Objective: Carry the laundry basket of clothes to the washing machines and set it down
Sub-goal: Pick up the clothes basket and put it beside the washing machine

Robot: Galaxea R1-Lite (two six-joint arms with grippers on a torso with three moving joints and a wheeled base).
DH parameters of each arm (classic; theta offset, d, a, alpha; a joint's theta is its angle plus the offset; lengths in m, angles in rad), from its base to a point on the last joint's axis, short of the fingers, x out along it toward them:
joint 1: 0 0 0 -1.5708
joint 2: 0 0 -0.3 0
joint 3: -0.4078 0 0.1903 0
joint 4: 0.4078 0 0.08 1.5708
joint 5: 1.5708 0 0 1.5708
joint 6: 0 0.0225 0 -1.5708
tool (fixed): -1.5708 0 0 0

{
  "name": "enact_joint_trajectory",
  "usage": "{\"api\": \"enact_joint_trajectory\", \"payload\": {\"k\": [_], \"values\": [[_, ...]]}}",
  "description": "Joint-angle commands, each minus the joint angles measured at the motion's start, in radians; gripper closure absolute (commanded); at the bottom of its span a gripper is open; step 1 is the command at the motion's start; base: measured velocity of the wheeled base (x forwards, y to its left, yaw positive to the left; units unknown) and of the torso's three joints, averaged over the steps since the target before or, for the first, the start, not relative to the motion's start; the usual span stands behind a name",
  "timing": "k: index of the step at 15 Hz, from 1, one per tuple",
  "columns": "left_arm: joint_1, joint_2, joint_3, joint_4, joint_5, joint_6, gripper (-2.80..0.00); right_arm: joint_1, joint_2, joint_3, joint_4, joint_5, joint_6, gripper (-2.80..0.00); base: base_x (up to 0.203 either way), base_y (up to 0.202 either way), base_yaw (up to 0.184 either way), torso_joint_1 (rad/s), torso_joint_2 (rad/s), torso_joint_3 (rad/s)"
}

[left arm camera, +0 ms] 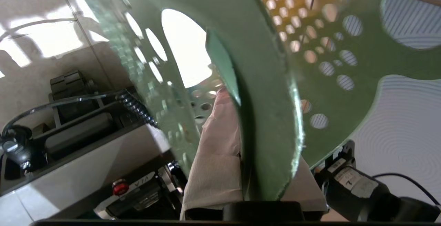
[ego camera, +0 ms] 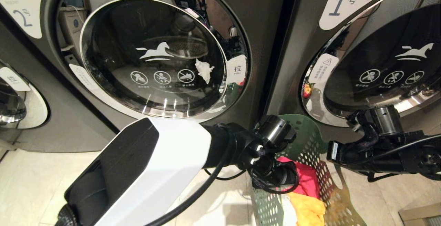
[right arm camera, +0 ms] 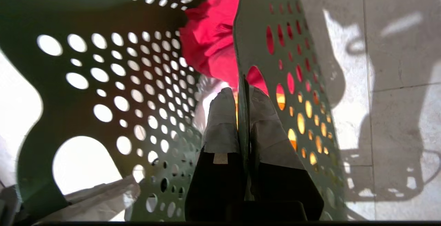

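The green perforated laundry basket (ego camera: 310, 140) hangs low in front of the two washing machines, number 2 (ego camera: 155, 57) and number 1 (ego camera: 389, 64). Inside lie the clothes: a pink-red garment (ego camera: 308, 181) and a yellow one (ego camera: 308, 210). My left gripper (left arm camera: 248, 115) is shut on the basket's flared rim (left arm camera: 272, 91), its taped finger (left arm camera: 213, 150) pressed against the inside. On the opposite side my right gripper (right arm camera: 243, 98) is shut on the basket wall (right arm camera: 137, 81), one taped finger on each face, with the pink-red garment (right arm camera: 210, 36) just beyond. The basket's bottom is out of view.
A third machine door (ego camera: 13, 105) shows at the far left. A white scrap (ego camera: 204, 70) sticks to machine 2's glass. Pale floor tiles (ego camera: 34, 184) lie below, with a cardboard box edge (ego camera: 420, 215) at the lower right. My own base (left arm camera: 86, 140) sits close behind the basket.
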Motion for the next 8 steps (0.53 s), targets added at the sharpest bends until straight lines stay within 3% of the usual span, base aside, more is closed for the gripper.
{"api": "enact_joint_trajectory", "payload": {"k": [1, 8], "values": [[0.017, 0.010, -0.001, -0.005, 0.000, -0.004, 0.00, -0.002, 0.038, -0.003, 0.000, 0.001, 0.002, 0.00, 0.000, 0.000, 0.000, 0.002, 0.00, -0.202], [0.053, 0.045, -0.001, -0.015, 0.003, 0.001, 0.00, 0.000, 0.101, 0.000, -0.002, 0.003, 0.002, 0.00, 0.000, 0.000, 0.000, 0.002, 0.00, -0.195]]}}
